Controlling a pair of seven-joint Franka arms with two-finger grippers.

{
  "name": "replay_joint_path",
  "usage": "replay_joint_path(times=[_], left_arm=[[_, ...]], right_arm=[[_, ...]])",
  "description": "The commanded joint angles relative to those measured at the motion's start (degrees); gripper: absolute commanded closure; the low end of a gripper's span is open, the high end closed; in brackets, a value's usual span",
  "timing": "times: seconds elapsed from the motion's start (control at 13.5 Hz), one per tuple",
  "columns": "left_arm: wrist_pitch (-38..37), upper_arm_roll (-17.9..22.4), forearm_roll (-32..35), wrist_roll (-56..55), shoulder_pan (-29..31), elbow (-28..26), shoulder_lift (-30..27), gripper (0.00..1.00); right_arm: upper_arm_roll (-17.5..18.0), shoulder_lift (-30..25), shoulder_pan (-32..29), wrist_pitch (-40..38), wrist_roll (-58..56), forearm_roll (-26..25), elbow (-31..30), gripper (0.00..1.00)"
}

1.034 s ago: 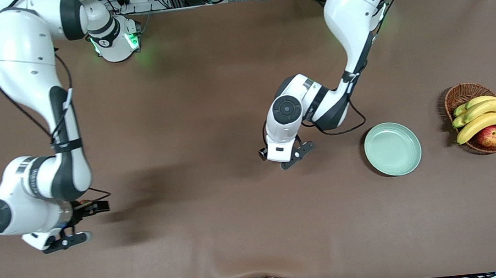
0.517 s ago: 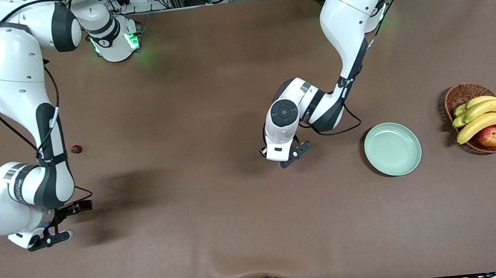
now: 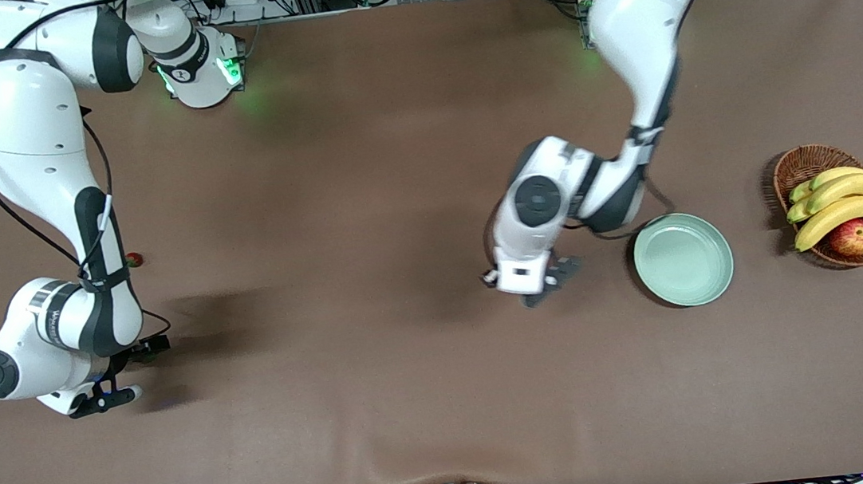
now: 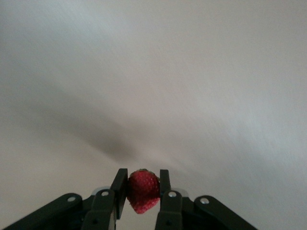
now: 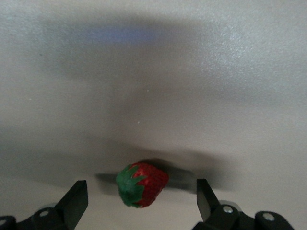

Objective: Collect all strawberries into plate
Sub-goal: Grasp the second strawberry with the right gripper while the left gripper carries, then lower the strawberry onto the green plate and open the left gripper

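My left gripper [image 3: 549,282] is shut on a red strawberry [image 4: 142,194] and holds it over the table, beside the pale mint-green plate [image 3: 682,258] on the side toward the right arm's end. My right gripper [image 3: 129,373] is open low over the table near the right arm's end. In the right wrist view a second strawberry [image 5: 142,184] with a green cap lies on the table between the open fingers [image 5: 76,194]. A third strawberry [image 3: 133,260] lies on the table farther from the front camera, half hidden by the right arm. The plate holds nothing.
A brown wicker basket [image 3: 800,163] with bananas [image 3: 844,199] and a red-yellow apple [image 3: 854,237] stands at the left arm's end, beside the plate. The brown table cover has a wrinkle near the front edge [image 3: 454,452].
My left gripper has moved toward the plate with its strawberry. My right arm has shifted slightly, so it now half covers the strawberry on the table by its forearm.
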Motion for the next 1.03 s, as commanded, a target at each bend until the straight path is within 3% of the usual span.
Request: replay_joint_path(times=[0.0,0.37,0.44,0.52,0.59,0.96], left_arm=[[-1.9,-0.7,1.2,8.6,7.3,-9.0,-8.2,1.00],[-1.9,-0.7,1.2,27.5,18.9,-14.9,-10.5,1.00],[-1.9,-0.5,1.2,29.8,20.0,-15.4,-10.3,1.00],[-1.8,-0.6,1.5,31.5,22.0,-15.6,-9.8,1.00],[-1.3,-0.6,2.5,33.0,22.9,-16.2,-9.6,1.00],[2.2,-0.7,13.4,34.2,27.5,-17.5,-7.0,1.00]], right_arm=[[0.7,-1.0,-0.3,2.7,-0.7,-0.6,-1.3,0.00],[0.7,-1.1,-0.2,3.1,-0.7,-0.6,-1.2,0.00],[0.8,-1.1,-0.4,3.0,-0.7,-0.5,-1.2,0.31],[0.7,-1.1,-0.4,2.8,-0.7,-0.3,-1.2,0.75],[0.8,-1.1,-0.4,2.5,-0.7,-0.3,-1.2,1.00],[0.8,-1.6,0.1,2.2,-0.7,-0.3,-1.0,1.00]])
